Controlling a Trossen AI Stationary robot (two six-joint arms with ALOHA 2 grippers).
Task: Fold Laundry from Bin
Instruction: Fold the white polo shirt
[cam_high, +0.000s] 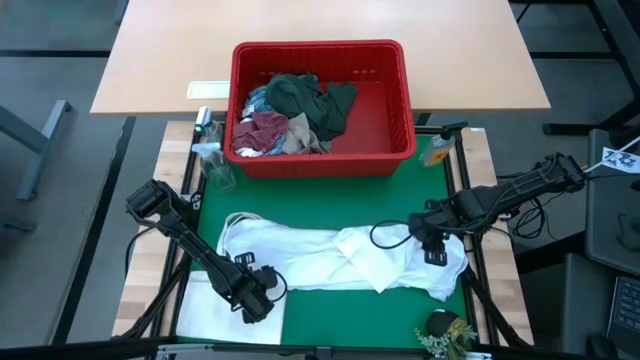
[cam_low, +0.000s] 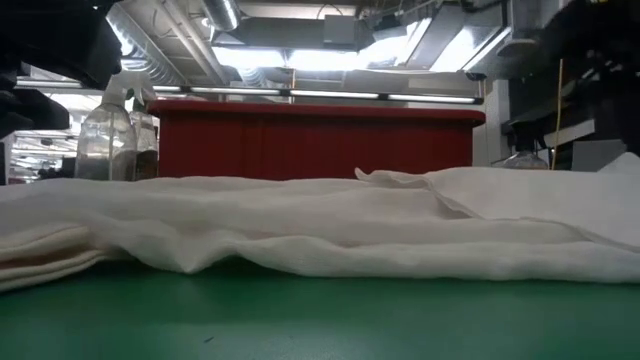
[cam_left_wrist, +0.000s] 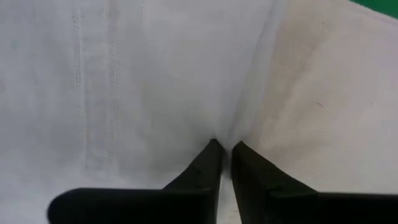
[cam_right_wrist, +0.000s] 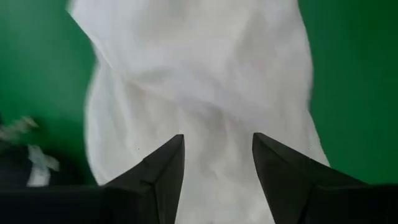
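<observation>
A white garment (cam_high: 330, 255) lies spread and rumpled across the green mat (cam_high: 330, 195); the low view shows it as a long low heap (cam_low: 320, 230). My left gripper (cam_high: 255, 298) points down at its near-left end, shut on the cloth (cam_left_wrist: 224, 146). My right gripper (cam_high: 437, 250) hovers open above the garment's right part (cam_right_wrist: 205, 74), touching nothing. The red bin (cam_high: 320, 47) stands at the far side of the mat and holds dark green (cam_high: 310, 98), maroon (cam_high: 262, 130) and other laundry. My left gripper pinches a small raised fold of white cloth (cam_left_wrist: 222, 134) between its two fingertips, coming from above and pointing down. The fold sits where a whiter stitched stretch (cam_left_wrist: 93, 93) meets a creamier one (cam_left_wrist: 311, 106). One layer or several, I cannot tell. The cloth lies on the table.
A clear spray bottle (cam_high: 212, 160) stands at the bin's left corner, also seen in the low view (cam_low: 105, 140). A small bottle with some orange on it stands to the bin's right. A flat white piece (cam_high: 205, 312) lies at the near left, a small plant-like thing (cam_high: 445, 330) at the near right.
</observation>
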